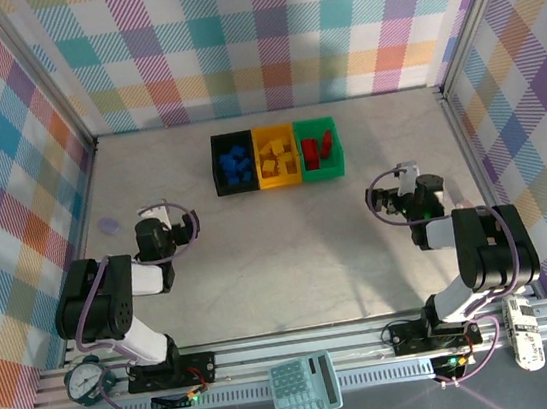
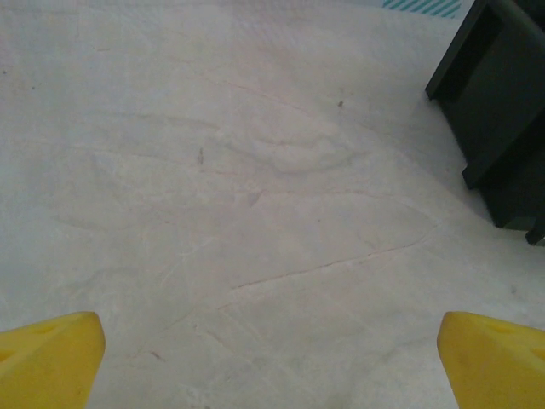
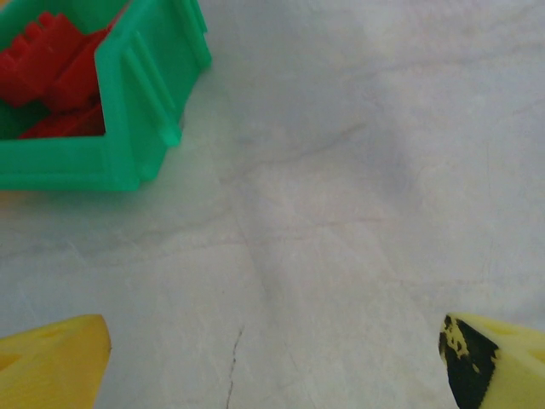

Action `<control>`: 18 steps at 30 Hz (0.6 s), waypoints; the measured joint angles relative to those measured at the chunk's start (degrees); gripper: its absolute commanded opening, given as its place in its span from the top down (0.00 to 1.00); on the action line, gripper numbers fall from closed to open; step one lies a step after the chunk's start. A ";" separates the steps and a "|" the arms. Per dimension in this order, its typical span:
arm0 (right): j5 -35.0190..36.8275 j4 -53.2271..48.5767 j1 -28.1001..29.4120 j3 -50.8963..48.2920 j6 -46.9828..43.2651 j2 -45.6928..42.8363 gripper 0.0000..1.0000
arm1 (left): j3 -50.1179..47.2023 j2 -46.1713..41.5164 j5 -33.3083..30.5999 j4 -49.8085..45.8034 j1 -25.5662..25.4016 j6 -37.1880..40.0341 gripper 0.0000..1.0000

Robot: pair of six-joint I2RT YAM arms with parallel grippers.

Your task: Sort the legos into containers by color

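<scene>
Blue bricks in black bin, yellow bricks in yellow bin, red bricks in green bin, near worktop far edge. Left pincer, right pincer wide open, empty. Sorting looks complete.

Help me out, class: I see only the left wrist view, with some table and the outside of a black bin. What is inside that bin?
Observer: The black bin holds blue bricks.
Operator: What stands next to it?
Observer: A yellow bin joins its right side, with yellow bricks inside.
Operator: And beyond that?
Observer: A green bin ends the row, holding red bricks.
</scene>
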 measured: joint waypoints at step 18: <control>0.70 0.57 0.61 0.02 -0.57 -0.02 0.01 | 1.92 0.00 -4.20 -3.10 -2.82 2.19 0.00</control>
